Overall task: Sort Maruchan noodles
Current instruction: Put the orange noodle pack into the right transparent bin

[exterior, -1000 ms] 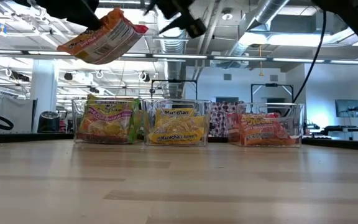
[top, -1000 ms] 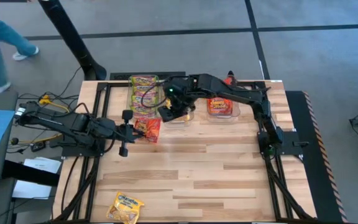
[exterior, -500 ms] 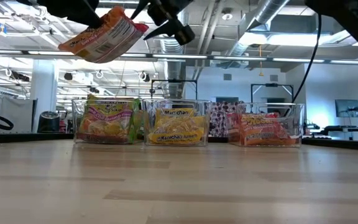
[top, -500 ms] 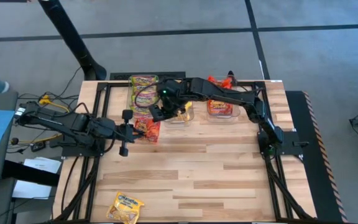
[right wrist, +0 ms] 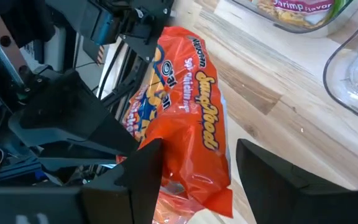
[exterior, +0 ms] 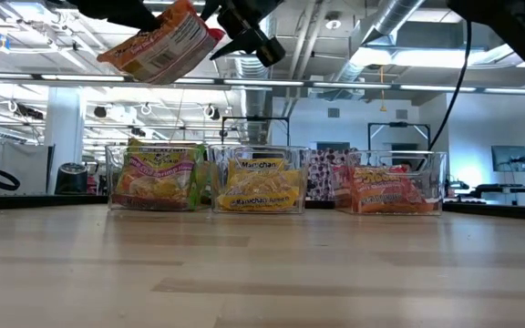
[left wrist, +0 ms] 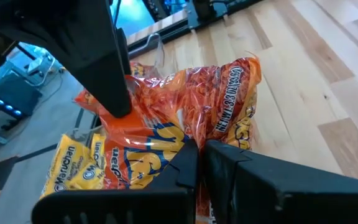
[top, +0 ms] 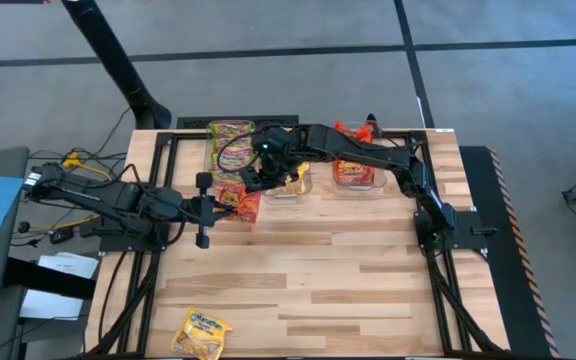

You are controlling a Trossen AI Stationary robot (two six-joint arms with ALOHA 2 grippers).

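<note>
Toward the upper middle of the overhead picture, the left gripper (top: pixel 211 207) is clamped on a red-orange packet (top: pixel 243 203), held out to the right gripper (top: pixel 251 183), which reaches across from the right with its fingers spread at the packet's far edge. Behind them stand three clear bins: the left bin (top: pixel 230 148) holds green-and-pink packets, the middle bin (top: pixel 293 181) yellow ones, the right bin (top: pixel 356 173) red-orange ones. A lone yellow packet (top: pixel 201 332) lies well apart at the lower left of the table (top: pixel 348 290).

At the top left of the low picture, the red-orange packet (exterior: pixel 164 44) hangs tilted high above the table, the right gripper (exterior: pixel 235 32) just beside it. The three bins line the middle of the frame, each with packets in it.

Across the left wrist picture, the left gripper's fingers (left wrist: pixel 185 168) are pinched together on the packet (left wrist: pixel 185 112).

Filling the right wrist picture, the packet (right wrist: pixel 191 143) sits between the right gripper's parted fingers (right wrist: pixel 145 171), not yet gripped.

Most of the sorting looks done; judging from this, the held packet belongs in the right bin, and the stray yellow packet is left.
</note>
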